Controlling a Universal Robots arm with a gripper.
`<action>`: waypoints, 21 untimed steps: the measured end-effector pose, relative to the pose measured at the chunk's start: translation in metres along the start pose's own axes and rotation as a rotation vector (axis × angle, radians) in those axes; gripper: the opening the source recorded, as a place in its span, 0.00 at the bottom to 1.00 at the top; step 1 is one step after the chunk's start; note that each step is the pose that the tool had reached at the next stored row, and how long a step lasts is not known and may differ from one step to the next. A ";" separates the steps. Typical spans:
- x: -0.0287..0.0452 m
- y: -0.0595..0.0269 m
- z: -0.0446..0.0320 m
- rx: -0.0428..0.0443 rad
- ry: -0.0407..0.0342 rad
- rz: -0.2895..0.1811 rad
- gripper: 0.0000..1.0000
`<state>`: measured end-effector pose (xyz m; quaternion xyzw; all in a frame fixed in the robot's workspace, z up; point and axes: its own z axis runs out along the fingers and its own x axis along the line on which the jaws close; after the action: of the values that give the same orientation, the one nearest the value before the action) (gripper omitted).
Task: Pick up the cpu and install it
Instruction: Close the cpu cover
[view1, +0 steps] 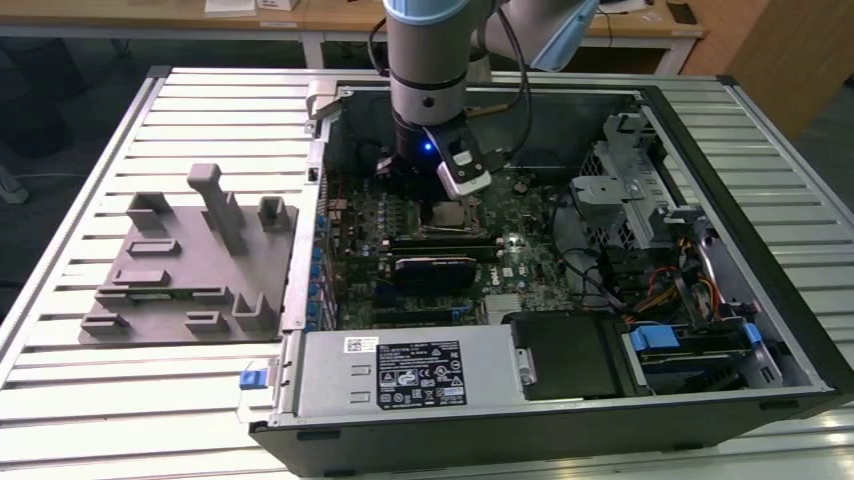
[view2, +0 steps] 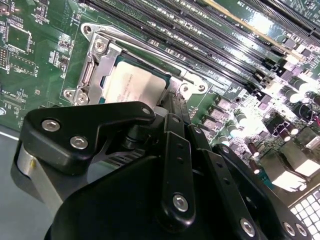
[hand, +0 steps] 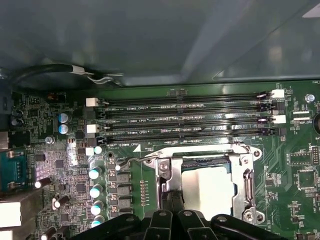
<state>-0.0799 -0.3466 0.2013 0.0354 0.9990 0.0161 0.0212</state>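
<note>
The cpu (view2: 132, 87) is a flat square chip with a silver-white top. It lies level inside the metal-framed socket (view2: 95, 65) on the green motherboard, also seen as the cpu (hand: 207, 187) within the socket frame (hand: 167, 175). My gripper (view2: 175, 102) hangs just above the socket at one edge of the chip. Its black links converge to a narrow tip, shut with nothing seen between the fingers. In the exterior view the arm stands upright inside the open computer case over the socket (view1: 457, 216).
Rows of memory slots (hand: 185, 120) run beside the socket, and capacitors (hand: 95, 175) stand on another side of it. In the case are a power supply (view1: 400, 375), a drive cage (view1: 641, 200) and cables (view1: 627, 280). A grey fixture (view1: 187, 260) lies outside, at the exterior view's left.
</note>
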 end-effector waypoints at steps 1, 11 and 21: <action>0.0000 0.0000 0.0002 0.0007 -0.0001 -0.001 0.11; -0.0003 0.0022 0.0008 0.0040 -0.0003 -0.004 0.11; -0.0038 0.0039 0.0012 0.0043 -0.0003 -0.004 0.11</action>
<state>-0.0758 -0.3430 0.2004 0.0337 0.9991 0.0139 0.0213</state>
